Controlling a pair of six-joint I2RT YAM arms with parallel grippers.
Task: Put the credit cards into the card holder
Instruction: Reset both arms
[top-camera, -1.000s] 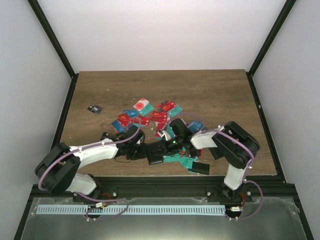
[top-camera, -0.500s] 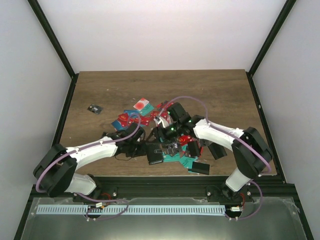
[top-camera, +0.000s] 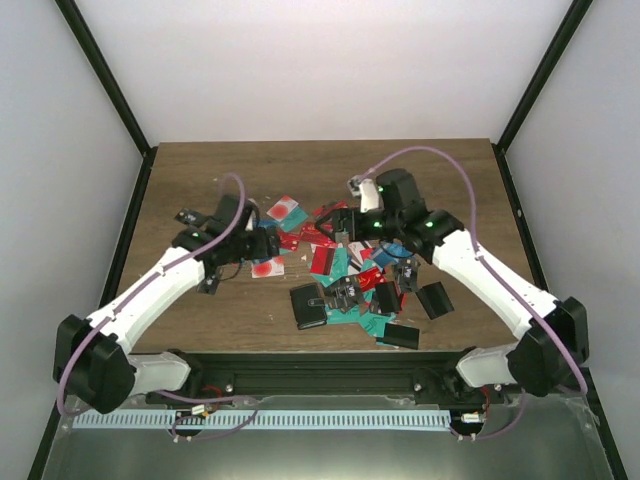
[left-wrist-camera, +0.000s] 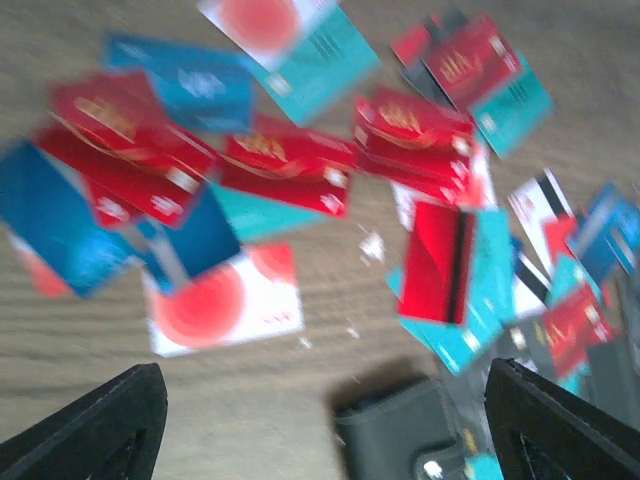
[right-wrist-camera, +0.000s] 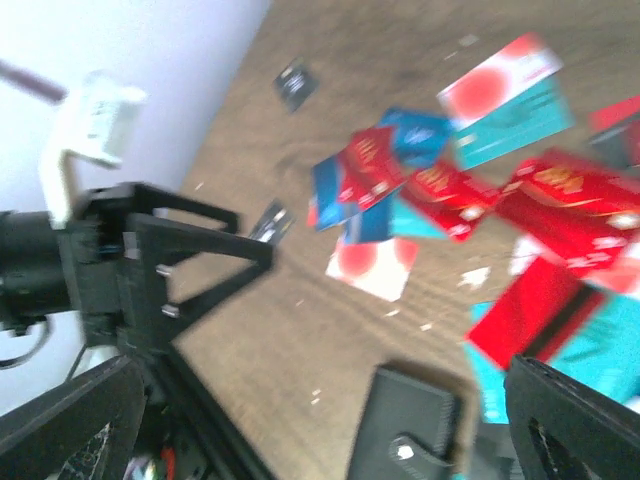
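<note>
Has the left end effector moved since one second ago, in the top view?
Yes. The left end effector has moved away from the near edge of the table, toward the far side.

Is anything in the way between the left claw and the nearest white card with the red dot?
No, nothing visible. The open left gripper hangs above that white card, which lies on the bare table; only a blue card meets one corner.

Robot test cell in a lab

Plain white panels (top-camera: 330, 70) and black frame struts (top-camera: 105, 75) box in a wood-grain table (top-camera: 180, 165). At 6 o'clock, two arm bases (top-camera: 165, 368) sit bolted to a black rail (top-camera: 320, 372) above a perforated metal strip (top-camera: 260, 418), with purple cables (top-camera: 425, 150) looping overhead.
</note>
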